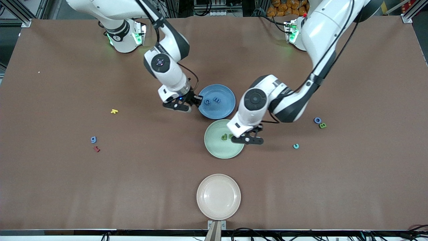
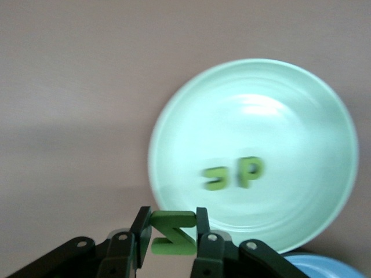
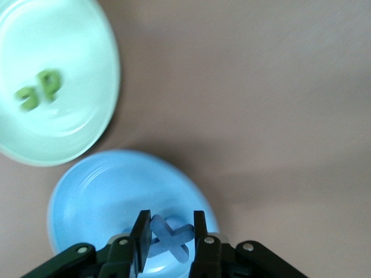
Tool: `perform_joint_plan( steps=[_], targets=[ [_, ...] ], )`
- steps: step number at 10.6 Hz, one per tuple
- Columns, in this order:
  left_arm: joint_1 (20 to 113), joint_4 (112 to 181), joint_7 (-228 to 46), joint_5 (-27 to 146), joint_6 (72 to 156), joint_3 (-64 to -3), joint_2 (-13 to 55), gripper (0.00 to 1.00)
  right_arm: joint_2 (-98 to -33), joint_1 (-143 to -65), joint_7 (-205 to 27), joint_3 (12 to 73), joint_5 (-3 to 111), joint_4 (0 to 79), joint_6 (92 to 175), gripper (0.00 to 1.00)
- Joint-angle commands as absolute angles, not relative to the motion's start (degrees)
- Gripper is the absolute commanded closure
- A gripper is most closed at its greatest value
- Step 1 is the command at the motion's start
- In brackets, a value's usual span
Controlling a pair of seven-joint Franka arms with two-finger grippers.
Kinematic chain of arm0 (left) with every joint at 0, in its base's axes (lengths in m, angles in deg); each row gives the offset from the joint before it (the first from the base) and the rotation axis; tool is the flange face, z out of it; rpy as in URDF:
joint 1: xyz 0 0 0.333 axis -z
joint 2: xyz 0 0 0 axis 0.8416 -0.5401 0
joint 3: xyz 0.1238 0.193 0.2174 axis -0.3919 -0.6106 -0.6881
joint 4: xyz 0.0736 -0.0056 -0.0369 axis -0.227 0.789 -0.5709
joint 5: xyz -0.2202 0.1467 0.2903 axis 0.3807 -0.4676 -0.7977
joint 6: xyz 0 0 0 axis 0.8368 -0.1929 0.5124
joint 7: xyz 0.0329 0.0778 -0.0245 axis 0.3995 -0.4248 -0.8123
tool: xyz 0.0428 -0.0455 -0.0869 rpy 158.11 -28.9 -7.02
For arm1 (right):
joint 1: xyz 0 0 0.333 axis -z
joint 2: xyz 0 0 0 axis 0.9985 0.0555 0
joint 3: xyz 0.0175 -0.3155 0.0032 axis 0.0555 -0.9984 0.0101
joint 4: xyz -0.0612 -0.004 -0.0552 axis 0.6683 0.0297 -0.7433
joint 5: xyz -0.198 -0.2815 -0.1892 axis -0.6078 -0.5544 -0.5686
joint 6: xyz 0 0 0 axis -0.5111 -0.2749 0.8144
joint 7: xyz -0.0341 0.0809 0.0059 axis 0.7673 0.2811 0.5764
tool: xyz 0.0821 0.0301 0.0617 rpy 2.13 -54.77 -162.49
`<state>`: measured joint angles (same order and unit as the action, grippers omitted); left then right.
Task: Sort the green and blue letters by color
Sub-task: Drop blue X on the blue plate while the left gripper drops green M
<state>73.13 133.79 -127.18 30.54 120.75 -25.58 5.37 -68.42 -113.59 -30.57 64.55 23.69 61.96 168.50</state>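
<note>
On the tabletop's middle you see the blue plate [image 1: 217,101] with two blue letters [image 1: 212,100] and, touching it on the camera side, the green plate [image 1: 223,139] with two green letters [image 1: 227,136]. Your left tool [image 2: 172,231] is clamped on a green Z [image 2: 172,233] over the green plate's rim — your right tool [image 3: 169,237] grips a blue X [image 3: 170,238] over the blue plate's edge.

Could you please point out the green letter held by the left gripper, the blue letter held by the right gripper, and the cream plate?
green Z letter [image 2: 173,234], left wrist view, its diagonal stroke.
blue X letter [image 3: 169,237], right wrist view, its crossing.
cream plate [image 1: 234,187], front view, its rim.
</note>
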Motion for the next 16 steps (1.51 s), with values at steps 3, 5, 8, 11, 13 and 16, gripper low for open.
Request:
perform_joint_plan(
  steps=[3, 5, 8, 11, 13, 16],
  targets=[
    [78.0, 130.2, -134.9, 31.3, 126.7, -27.5, -0.8, 0.92, -60.7, -122.7, -20.8, 64.1, 24.7, 53.7, 167.7, 0.75],
    [77.5, 130.2, -134.4, 31.2, 126.7, -27.5, -0.5, 0.00, -60.5, -123.3, -18.3, 64.1, 24.7, 53.8, 167.3, 0.11],
    [76.6, 130.2, -134.2, 30.9, 126.7, -27.5, 1.2, 0.00, -61.8, -121.6, -18.7, 64.2, 24.3, 53.9, 163.1, 0.00],
    [71.7, 131.5, -129.7, 30.4, 123.8, -26.8, 3.0, 0.00, -65.7, -115.1, -25.1, 64.3, 24.4, 54.2, 153.5, 0.00],
    [68.6, 131.6, -122.7, 30.8, 118.5, -26.7, 5.0, 0.00, -66.8, -108.8, -30.6, 64.3, 24.4, 54.7, 153.1, 0.00],
    [62.5, 137.6, -117.5, 31.0, 112.6, -26.6, 10.7, 0.00, -66.8, -99.7, -43.7, 64.1, 24.1, 54.8, 153.1, 0.00]
  ],
)
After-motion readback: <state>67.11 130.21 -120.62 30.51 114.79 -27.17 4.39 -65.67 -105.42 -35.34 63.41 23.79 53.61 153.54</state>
